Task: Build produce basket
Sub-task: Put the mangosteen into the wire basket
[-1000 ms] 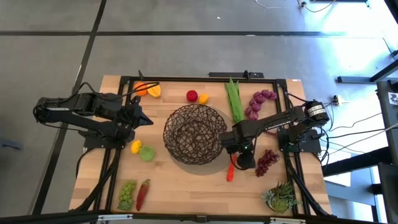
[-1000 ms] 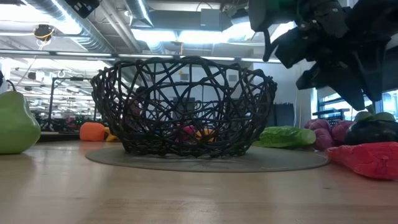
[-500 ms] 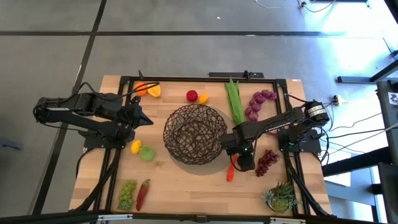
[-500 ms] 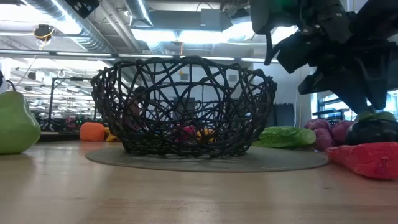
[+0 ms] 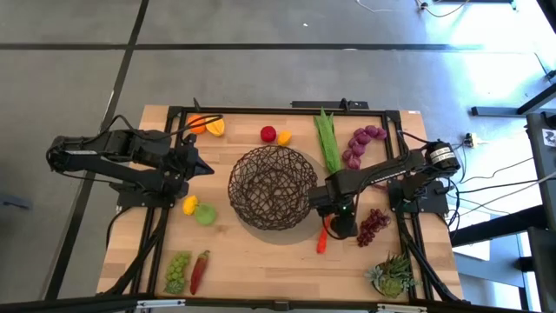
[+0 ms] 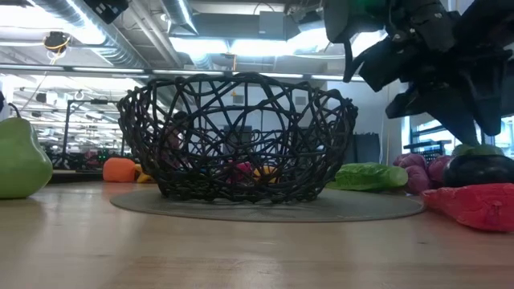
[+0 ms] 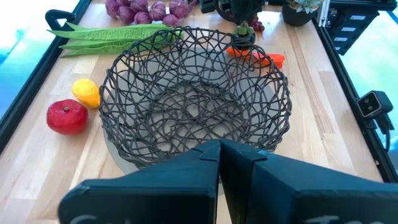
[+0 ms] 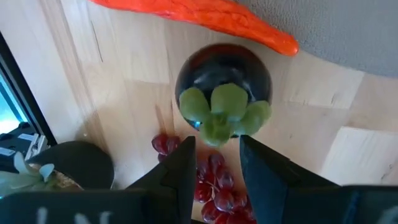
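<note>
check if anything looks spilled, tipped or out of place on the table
Nothing stands out. The basket sits upright on its mat, empty, with the produce lying loose around it. The right gripper hovers over a dark round fruit beside the carrot.

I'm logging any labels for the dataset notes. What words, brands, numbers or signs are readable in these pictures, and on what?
None can be read. The produce, the basket and the table show no lettering. Pale marks on the right gripper's body, in the right wrist view, are cut off and illegible.
</note>
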Available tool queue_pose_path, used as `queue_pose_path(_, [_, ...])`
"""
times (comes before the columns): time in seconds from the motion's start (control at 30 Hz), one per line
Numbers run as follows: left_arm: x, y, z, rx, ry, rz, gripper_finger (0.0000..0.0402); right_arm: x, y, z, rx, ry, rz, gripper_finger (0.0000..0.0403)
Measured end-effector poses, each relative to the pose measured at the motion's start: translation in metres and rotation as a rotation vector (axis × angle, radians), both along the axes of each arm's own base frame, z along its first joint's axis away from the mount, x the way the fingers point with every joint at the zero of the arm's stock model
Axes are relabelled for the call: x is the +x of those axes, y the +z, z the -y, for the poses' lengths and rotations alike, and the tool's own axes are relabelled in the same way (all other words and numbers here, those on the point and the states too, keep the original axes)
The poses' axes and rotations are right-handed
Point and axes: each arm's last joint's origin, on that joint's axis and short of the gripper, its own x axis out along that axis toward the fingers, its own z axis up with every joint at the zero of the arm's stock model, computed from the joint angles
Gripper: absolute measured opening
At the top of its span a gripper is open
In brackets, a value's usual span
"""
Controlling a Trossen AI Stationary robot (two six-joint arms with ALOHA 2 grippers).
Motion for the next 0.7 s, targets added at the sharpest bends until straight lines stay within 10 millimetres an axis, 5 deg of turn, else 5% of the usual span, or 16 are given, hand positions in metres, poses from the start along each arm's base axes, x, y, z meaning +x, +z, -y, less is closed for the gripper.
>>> queue_pose_path(0.7, [0.0, 0.0, 0.0, 0.0, 0.001, 0.0, 0.0, 0.0005, -0.0085, -0.0003, 0.013, -0.002, 0.032, 0.0117])
